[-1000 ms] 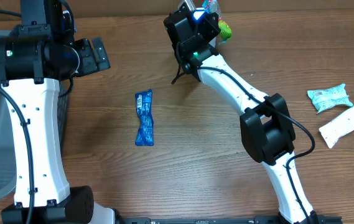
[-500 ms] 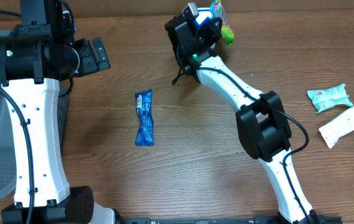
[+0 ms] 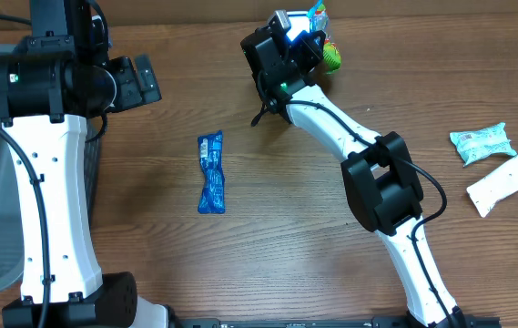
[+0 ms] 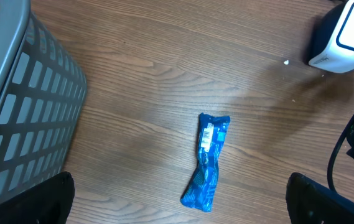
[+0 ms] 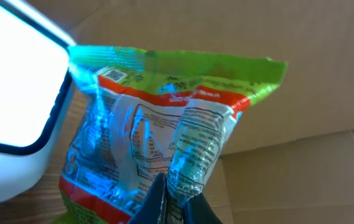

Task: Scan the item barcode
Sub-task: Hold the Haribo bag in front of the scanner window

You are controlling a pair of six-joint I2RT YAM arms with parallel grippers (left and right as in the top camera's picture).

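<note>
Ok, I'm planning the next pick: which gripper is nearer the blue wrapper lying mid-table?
Left. The left gripper hangs open beyond the blue wrapper to the left; the right gripper is farther, beyond it to the right, shut on the green packet.

snack bag [image 5: 164, 124]: green, orange band | wrapper [image 3: 211, 173]: blue | basket [image 4: 21, 106]: grey grid | table [image 3: 286, 246]: brown wood-grain

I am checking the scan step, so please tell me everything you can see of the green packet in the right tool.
The green packet is a crinkled plastic pouch: green edges, orange bands, a clear middle panel with small print. Blue light falls on its left side. The right tool, shut, pinches its lower edge and holds it beside the white scanner; whether they touch is unclear.
</note>
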